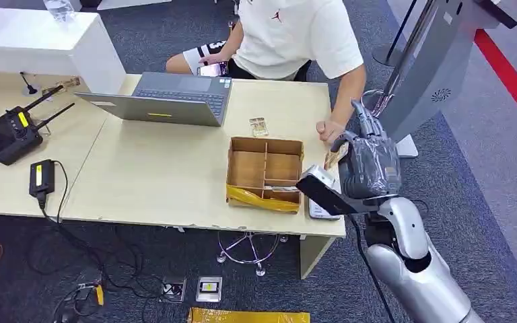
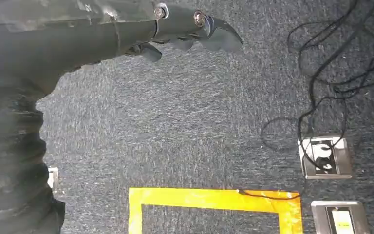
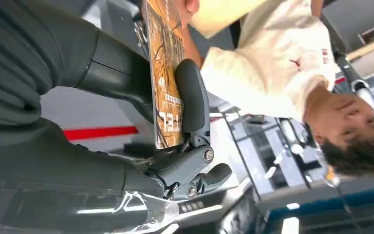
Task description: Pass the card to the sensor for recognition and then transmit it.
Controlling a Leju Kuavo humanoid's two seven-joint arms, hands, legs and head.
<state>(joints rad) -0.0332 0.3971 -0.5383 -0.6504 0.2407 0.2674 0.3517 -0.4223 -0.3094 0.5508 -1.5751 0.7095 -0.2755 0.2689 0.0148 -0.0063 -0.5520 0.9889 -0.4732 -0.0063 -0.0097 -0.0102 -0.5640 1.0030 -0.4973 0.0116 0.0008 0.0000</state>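
Note:
My right hand is raised beside the table's right end and pinches an orange-brown printed card between thumb and fingers. In the right wrist view the card is seen at a slant, with the thumb pressed flat on its face. A person's hand rests on the table just beyond the card, and their fingers are clear of the card. A tall grey kiosk stands to the right of my hand. My left hand hangs over the carpet, holding nothing.
A compartmented cardboard box sits left of my right hand, with a second card lying behind it. A laptop, a black controller and a small black unit lie further left. The person in white sits across the table.

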